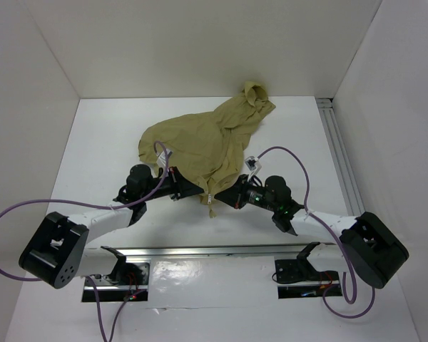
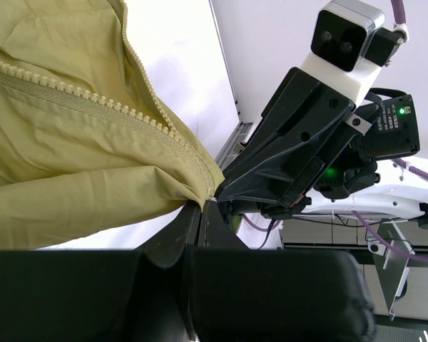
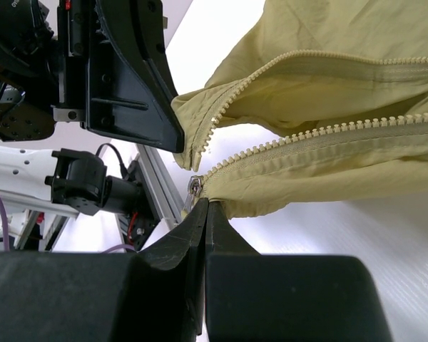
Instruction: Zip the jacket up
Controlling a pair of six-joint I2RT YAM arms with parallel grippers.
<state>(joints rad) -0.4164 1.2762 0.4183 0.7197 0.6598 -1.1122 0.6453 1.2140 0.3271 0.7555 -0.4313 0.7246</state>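
The olive-tan jacket [image 1: 200, 139] lies crumpled on the white table, hood at the far right, front open. My left gripper [image 1: 200, 193] is shut on the bottom corner of one front panel [image 2: 192, 187], next to its zipper teeth [image 2: 93, 100]. My right gripper [image 1: 221, 195] is shut on the bottom hem of the other panel [image 3: 232, 203], just beside the metal zipper slider [image 3: 195, 187]. The two grippers face each other almost tip to tip at the jacket's near edge. The two rows of teeth [image 3: 321, 132] run apart, unzipped.
An aluminium rail [image 1: 200, 251] runs along the near table edge behind the arm bases. Another rail [image 1: 340, 160] runs along the right wall. Purple cables [image 1: 285, 153] loop above both arms. White walls close in the table on three sides.
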